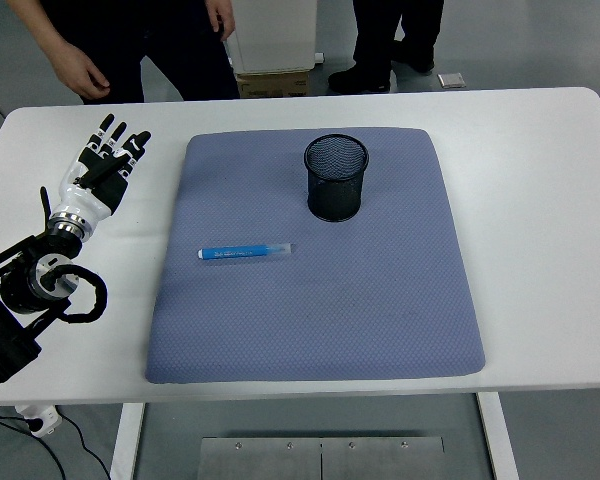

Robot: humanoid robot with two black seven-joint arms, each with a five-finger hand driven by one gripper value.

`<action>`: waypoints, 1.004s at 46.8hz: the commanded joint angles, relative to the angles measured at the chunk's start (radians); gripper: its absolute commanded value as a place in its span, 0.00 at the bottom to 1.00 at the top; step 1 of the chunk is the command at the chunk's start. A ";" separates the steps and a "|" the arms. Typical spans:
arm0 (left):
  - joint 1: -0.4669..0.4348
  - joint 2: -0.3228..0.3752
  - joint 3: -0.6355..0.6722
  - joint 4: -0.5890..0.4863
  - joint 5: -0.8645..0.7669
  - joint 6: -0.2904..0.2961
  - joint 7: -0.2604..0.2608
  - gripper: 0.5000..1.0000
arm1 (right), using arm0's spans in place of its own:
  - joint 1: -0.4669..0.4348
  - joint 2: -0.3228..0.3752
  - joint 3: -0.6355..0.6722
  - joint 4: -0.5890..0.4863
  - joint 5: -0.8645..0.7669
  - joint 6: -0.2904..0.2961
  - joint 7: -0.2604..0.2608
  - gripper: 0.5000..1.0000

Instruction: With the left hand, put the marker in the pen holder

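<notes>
1. At the left of the head view, the robot's left hand (105, 165), white and black with 5 fingers, lies over the white table (540, 150) with fingers spread, holding nothing.
2. Centre frame, a blue cylindrical marker with a clear cap (245, 252) lies flat on the grey-blue padded mat (360, 310), pointing left to right.
3. Up and right of the marker, apart from it, a black wire-mesh pen holder (336, 178) stands upright on the mat.
4. Along the top edge, 2 people (140, 40) stand behind the table.
</notes>
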 commanded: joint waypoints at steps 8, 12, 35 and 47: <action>0.000 0.017 0.001 0.000 0.000 -0.002 0.000 1.00 | 0.000 0.000 0.000 0.000 0.000 0.000 0.000 1.00; 0.000 0.016 0.000 0.000 -0.008 -0.011 0.000 1.00 | 0.000 0.000 0.000 0.000 0.000 0.001 0.000 1.00; 0.003 0.019 -0.002 0.002 0.029 -0.040 -0.006 1.00 | 0.000 0.000 0.000 0.000 0.000 0.000 0.000 1.00; 0.014 0.045 -0.005 0.002 0.031 -0.037 -0.008 1.00 | 0.000 0.000 0.000 0.000 0.000 0.001 0.000 1.00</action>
